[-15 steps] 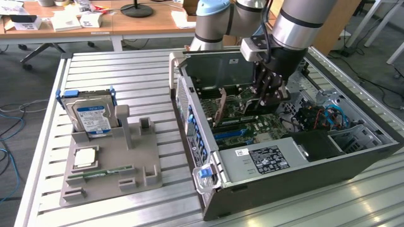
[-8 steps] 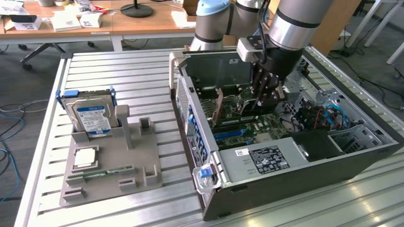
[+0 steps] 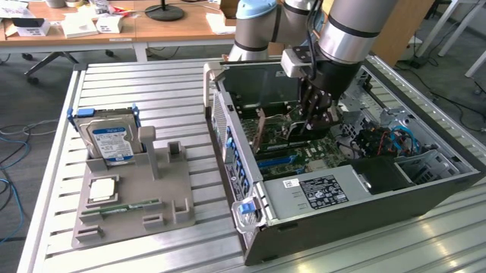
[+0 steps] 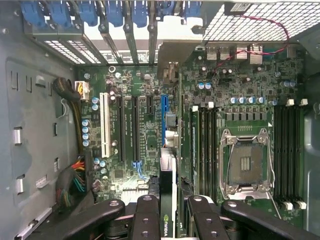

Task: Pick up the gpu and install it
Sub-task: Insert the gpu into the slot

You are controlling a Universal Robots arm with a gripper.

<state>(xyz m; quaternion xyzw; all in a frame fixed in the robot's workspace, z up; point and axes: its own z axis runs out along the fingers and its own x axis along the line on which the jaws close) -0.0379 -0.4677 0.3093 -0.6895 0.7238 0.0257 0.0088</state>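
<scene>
Black metal computer case point(image 3: 357, 224) around green motherboard point(image 3: 308, 154), gripper point(image 3: 319, 120) inside, clamped on the gpu point(image 4: 166, 197).

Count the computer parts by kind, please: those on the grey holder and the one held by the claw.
hard drive: 1
CPU: 1
RAM stick: 1
gpu, gripped in the claw: 1
Total: 4

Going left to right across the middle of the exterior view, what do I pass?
hard drive → gray holder's tall post → computer case's blue-latched wall → gripper, shut on the gpu, inside the case → blue cables
</scene>
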